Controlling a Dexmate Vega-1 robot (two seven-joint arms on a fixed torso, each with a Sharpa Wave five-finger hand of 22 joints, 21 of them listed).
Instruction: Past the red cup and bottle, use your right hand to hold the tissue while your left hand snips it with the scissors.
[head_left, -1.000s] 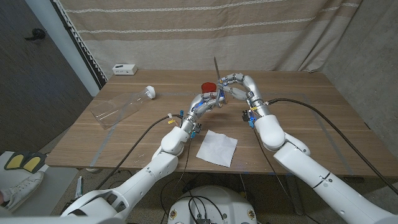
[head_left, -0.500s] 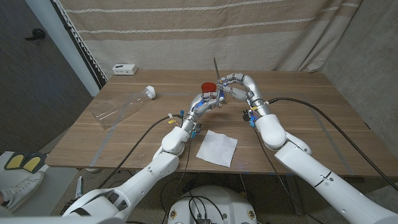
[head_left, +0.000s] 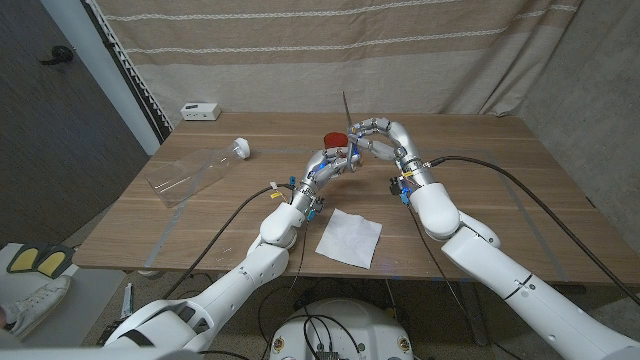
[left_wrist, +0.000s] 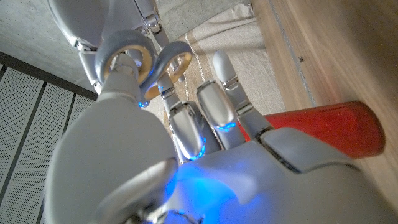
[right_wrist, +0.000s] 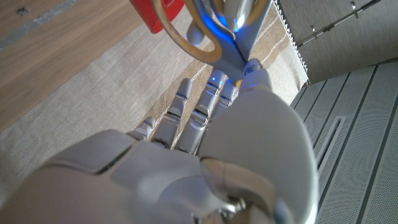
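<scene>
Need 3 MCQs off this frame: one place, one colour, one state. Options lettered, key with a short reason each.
1. Where does the tissue lie?
A. on the table's near side, between the arms
B. beside the bottle
C. under the cup

2. What colour is the cup?
A. blue
B. red
C. white

3. How is the clear bottle positioned?
A. upright
C. held in a hand
B. lying on its side

Key: 1 A, the tissue sits flat near the front edge, apart from both hands. 2 B, red in the head view, behind the left hand. 3 B, it lies lengthwise at the robot's left.
</scene>
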